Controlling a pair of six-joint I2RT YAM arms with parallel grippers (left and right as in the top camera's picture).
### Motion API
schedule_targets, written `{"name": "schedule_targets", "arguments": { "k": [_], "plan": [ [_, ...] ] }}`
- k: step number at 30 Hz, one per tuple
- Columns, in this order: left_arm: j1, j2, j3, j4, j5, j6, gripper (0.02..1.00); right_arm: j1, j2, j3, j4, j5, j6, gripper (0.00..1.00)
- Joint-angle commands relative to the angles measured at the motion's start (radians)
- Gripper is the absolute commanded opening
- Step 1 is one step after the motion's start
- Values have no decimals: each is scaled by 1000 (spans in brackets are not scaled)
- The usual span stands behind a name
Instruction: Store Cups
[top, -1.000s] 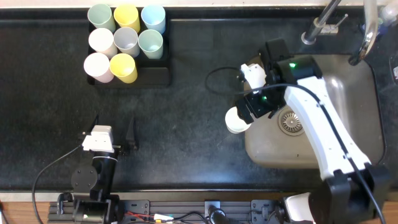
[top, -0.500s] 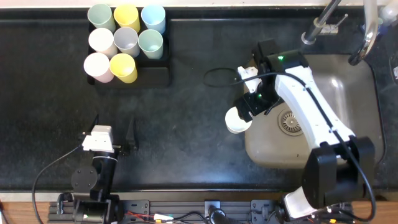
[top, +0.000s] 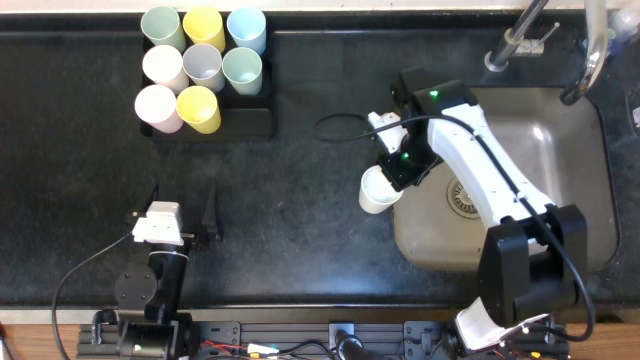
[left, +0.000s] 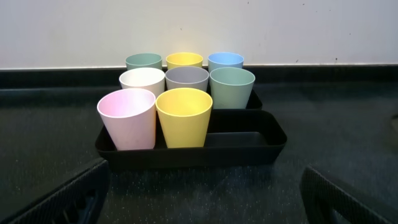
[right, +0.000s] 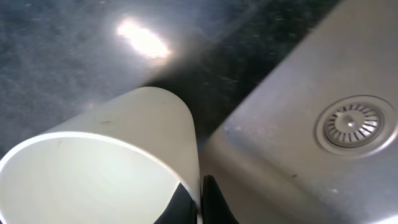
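White cup (top: 376, 191) hangs tilted, clamped by its rim in the right gripper (top: 390, 178), above the sink's (top: 560, 150) left edge; the left gripper (top: 182, 206) is spread wide.

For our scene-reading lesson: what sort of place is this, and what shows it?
Probably a kitchen counter: a steel sink with a drain, a tap behind it, and a tray of cups on the dark worktop.

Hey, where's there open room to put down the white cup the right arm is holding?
The tray has one free compartment, the corner nearest the sink, beside a yellow cup. The other eight compartments are full and crowded. The dark counter between tray and sink is bare too.
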Motion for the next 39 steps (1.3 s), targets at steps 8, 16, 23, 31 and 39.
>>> {"name": "schedule_targets", "arguments": {
  "k": [8, 16, 23, 31, 39],
  "plan": [
    [-6, -8, -3, 0, 2, 21, 998, 100, -20, 483, -126, 25, 98, 45],
    [-6, -8, -3, 0, 2, 21, 998, 264, 364, 1195, -267, 88, 117, 40],
    [-6, -8, -3, 0, 2, 21, 998, 401, 553, 1402, -264, 212, 93, 40],
    [-6, -8, -3, 0, 2, 21, 998, 440, 641, 1401, -187, 280, 92, 42],
    [-6, -8, -3, 0, 2, 22, 996, 441, 704, 1401, -149, 309, 61, 42]
  ]
}}
